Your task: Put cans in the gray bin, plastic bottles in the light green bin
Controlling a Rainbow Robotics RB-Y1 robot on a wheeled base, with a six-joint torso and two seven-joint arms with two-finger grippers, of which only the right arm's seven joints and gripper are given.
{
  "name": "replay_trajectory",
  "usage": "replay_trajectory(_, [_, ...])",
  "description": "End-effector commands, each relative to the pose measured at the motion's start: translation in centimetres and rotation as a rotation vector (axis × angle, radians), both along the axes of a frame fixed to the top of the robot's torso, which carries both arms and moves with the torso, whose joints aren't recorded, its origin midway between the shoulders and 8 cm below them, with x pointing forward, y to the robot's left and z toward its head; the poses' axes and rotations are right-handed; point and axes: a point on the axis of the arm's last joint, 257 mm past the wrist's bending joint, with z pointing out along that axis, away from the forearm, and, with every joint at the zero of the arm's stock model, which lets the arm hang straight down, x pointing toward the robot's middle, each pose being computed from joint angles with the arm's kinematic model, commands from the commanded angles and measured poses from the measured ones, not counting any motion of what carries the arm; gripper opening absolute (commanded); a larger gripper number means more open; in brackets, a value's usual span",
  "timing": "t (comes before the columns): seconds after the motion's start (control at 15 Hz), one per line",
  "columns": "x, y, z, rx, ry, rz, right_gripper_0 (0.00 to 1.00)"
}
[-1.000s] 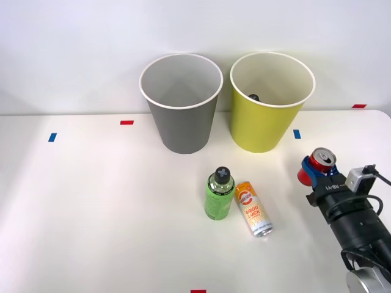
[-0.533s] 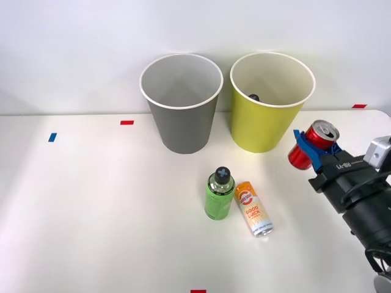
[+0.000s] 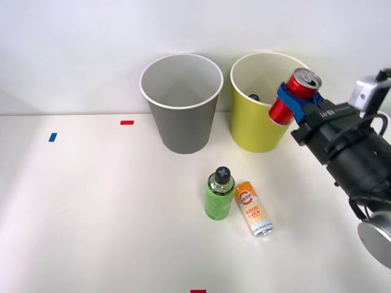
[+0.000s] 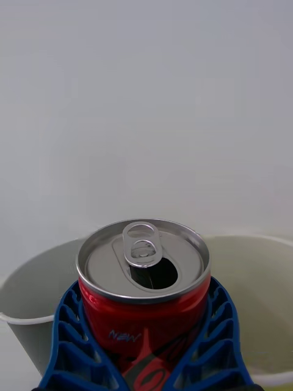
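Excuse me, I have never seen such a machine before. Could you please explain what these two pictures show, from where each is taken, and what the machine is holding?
It is a robot arm sorting rubbish on a white table. One picture comes from a camera above, looking down at the table. The other comes from a camera on the arm's wrist.

The dark arm at the right ends in a gripper with blue ribbed fingers. It holds a red can, opened on top, raised in front of the yellow-green bin. A gray bin stands beside that one.

On the table stands a green bottle and, close beside it, an orange can lies on its side.
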Motion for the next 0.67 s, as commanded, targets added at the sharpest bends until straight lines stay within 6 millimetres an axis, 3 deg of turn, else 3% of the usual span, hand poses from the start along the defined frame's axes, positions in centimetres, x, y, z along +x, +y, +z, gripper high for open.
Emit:
replay_trajectory(0.07, [1.9, 5.1, 4.1, -0.01, 0.014, 0.079, 0.0])
replay_trajectory(0.27, [4.1, 9.2, 5.9, 0.04, 0.007, 0.168, 0.0])
replay_trajectory(0.53, [7.8, 13.1, 5.1, 0.019, -0.012, 0.227, 0.0])
replay_trajectory(0.67, [8.6, 15.4, 4.9, -0.018, -0.004, 0.26, 0.0])
